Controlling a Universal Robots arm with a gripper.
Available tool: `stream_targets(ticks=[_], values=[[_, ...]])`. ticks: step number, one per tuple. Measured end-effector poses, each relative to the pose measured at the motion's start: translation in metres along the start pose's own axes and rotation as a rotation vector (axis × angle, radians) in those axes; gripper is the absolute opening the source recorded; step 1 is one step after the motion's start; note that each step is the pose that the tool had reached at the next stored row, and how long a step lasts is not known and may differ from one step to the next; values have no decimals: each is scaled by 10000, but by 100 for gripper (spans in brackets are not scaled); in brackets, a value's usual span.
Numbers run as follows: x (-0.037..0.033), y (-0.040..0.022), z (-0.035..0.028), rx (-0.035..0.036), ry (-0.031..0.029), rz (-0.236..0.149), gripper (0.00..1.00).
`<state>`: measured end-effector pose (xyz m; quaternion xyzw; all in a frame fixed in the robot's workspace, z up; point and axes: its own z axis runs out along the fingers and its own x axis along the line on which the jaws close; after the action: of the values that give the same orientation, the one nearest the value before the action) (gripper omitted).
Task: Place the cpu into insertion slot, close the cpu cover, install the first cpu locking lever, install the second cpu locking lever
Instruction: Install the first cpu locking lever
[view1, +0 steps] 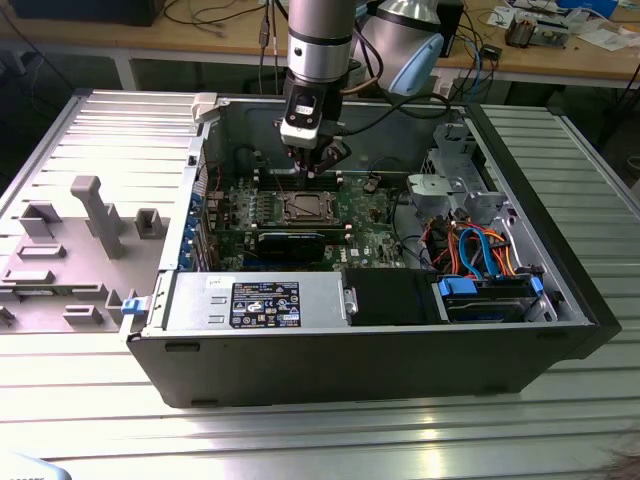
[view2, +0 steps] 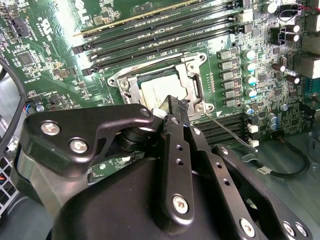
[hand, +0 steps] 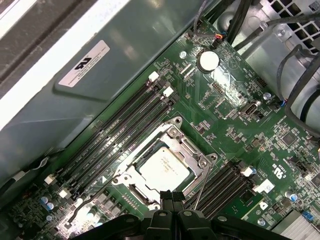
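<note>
Silvery-beige cpu lies flat and face up in the slot mid-motherboard. It is square, its edges parallel to the memory slots. The cover is down around it. The claw, fingers pressed together on nothing visible, sits at the cover's edge. The cpu face carries fine print, and a white label is on the case wall.

Dull silvery metal on cpu, bright bare metal on cover, matt black gripper, glossy green board
</note>
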<state>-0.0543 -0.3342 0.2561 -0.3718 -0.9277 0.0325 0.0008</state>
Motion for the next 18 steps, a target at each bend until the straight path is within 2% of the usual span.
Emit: stream_targets(ticks=[18], values=[[0, 0, 0, -4, -10, -168, 11]])
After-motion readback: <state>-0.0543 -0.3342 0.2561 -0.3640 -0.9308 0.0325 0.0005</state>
